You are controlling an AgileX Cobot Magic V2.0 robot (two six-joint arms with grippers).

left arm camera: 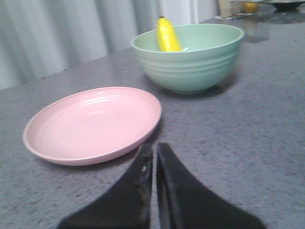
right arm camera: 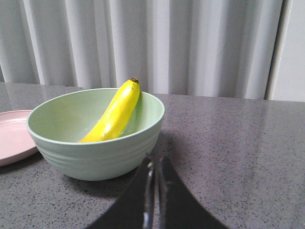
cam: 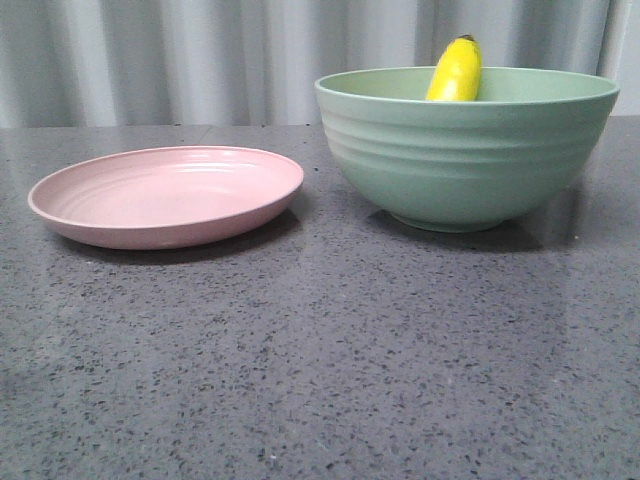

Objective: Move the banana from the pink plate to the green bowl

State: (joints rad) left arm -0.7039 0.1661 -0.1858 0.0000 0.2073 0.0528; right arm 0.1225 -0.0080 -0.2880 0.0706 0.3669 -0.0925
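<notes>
The banana [cam: 455, 70] leans inside the green bowl [cam: 465, 160], its dark tip up above the rim. It also shows in the left wrist view [left arm camera: 167, 36] and the right wrist view [right arm camera: 116, 113]. The pink plate [cam: 165, 195] lies bare to the left of the bowl. My left gripper [left arm camera: 155, 149] is shut and holds nothing, just off the plate's [left arm camera: 95, 124] near rim. My right gripper [right arm camera: 155, 160] is shut and holds nothing, close to the bowl's [right arm camera: 95, 138] outer wall. Neither gripper shows in the front view.
The grey speckled table [cam: 320, 360] runs under everything. A pale curtain [cam: 200, 50] hangs behind the table. Some small objects [left arm camera: 250, 5] sit at the far edge in the left wrist view.
</notes>
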